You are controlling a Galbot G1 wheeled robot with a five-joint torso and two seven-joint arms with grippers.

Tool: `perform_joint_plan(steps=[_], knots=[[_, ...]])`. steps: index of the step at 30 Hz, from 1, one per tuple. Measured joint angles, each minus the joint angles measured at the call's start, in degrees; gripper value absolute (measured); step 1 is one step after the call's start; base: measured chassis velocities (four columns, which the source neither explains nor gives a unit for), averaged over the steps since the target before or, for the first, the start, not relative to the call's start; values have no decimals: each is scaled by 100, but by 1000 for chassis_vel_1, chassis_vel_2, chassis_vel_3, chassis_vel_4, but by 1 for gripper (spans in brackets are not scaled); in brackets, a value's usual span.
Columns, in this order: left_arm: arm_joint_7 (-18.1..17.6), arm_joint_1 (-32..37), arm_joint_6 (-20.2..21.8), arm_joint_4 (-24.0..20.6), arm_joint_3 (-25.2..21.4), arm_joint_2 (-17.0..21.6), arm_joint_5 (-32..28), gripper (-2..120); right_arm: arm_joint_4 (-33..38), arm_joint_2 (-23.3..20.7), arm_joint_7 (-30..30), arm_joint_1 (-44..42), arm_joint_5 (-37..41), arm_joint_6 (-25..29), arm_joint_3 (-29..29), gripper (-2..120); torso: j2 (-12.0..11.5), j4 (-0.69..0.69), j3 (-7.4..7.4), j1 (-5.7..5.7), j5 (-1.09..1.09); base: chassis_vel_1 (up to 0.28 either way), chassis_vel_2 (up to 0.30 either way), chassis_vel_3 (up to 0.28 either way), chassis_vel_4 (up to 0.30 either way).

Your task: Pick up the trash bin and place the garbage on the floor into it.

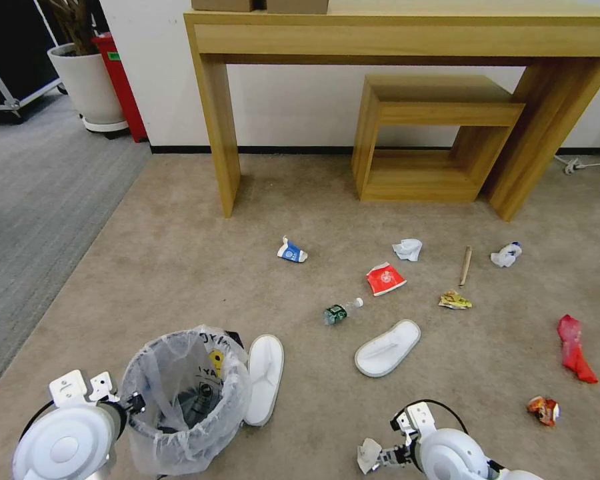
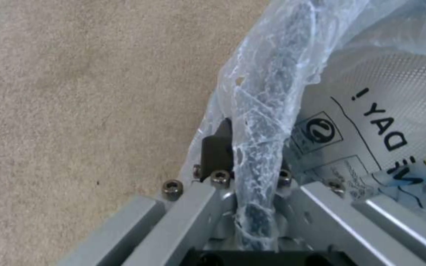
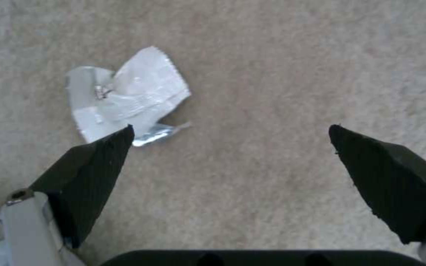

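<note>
The trash bin (image 1: 183, 400), dark with a whitish lettered bag liner, stands on the carpet at the near left. My left gripper (image 1: 130, 403) is shut on its bag-covered rim (image 2: 260, 122), one black finger (image 2: 217, 147) outside. Garbage lies scattered: one white slipper (image 1: 263, 377) against the bin, another (image 1: 388, 347) to the right, a small bottle (image 1: 342, 311), a red cup (image 1: 385, 278), a blue-white carton (image 1: 291, 251), tissue wads (image 1: 408, 249), a stick (image 1: 465, 265). My right gripper (image 3: 232, 129) hangs open over the carpet, a silvery-white wrapper (image 3: 129, 94) beside one fingertip.
A wooden desk (image 1: 407, 37) with a low wooden shelf unit (image 1: 433, 133) under it stands against the far wall. Red wrappers (image 1: 573, 348) lie at the right. A potted plant (image 1: 87, 80) stands far left, and a cable (image 1: 590, 163) runs along the wall at right.
</note>
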Motion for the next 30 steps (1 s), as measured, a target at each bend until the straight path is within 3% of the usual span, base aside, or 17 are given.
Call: perform_joint_plan(steps=[13, 30], knots=[[57, 203, 15, -58, 3, -121, 264, 0, -240, 433, -29, -29, -150, 6, -77, 100, 0, 0, 0, 0, 0, 0, 0, 0, 0], [132, 354, 20, -108, 40, -177, 463, 0, -523, 622, -188, -20, -509, 21, -60, 100, 0, 0, 0, 0, 0, 0, 0, 0, 0]])
